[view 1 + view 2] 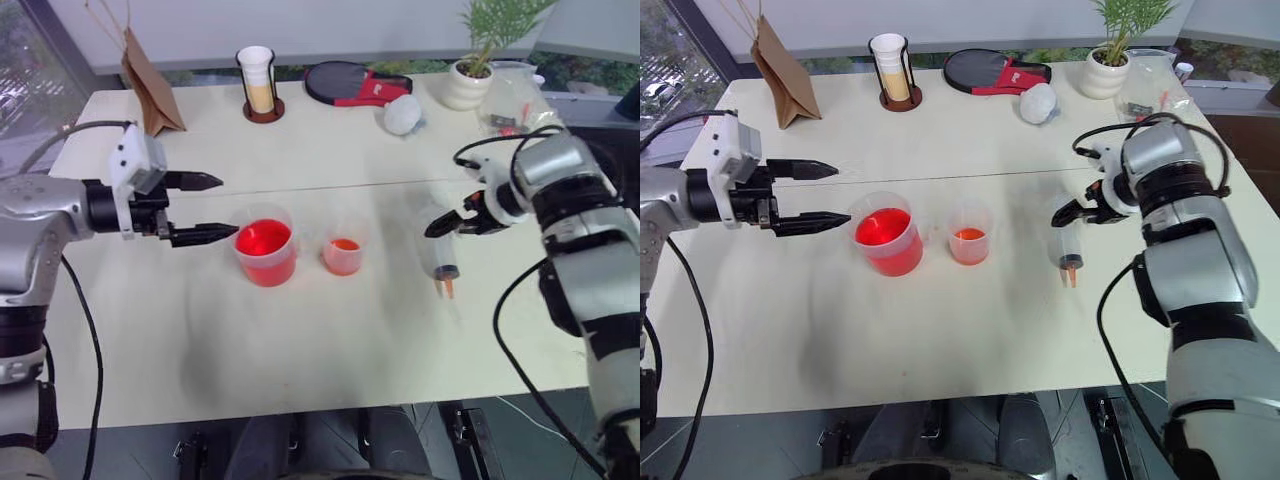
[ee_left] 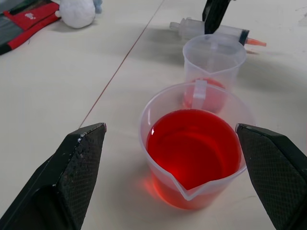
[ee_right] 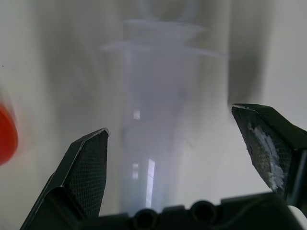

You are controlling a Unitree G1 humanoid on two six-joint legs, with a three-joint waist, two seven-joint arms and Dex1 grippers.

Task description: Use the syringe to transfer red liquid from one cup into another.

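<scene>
Bright red liquid (image 2: 194,151) fills the clear measuring cup (image 1: 265,245); the smaller clear cup (image 1: 343,247) glows orange-red; the syringe (image 1: 443,257) has an orange tip.

Even, bright daylight fills the scene, and the pale table (image 1: 330,330) reflects it without harsh glare. Shadows are soft and faint: a diffuse grey patch lies on the table's near half, and small ones sit beneath the cups. The red liquid (image 2: 194,146) glows as light passes through it. The head views are reasonably sharp, softening slightly toward the edges. In the right wrist view the syringe (image 3: 153,120) is blurred and washed out.
</scene>
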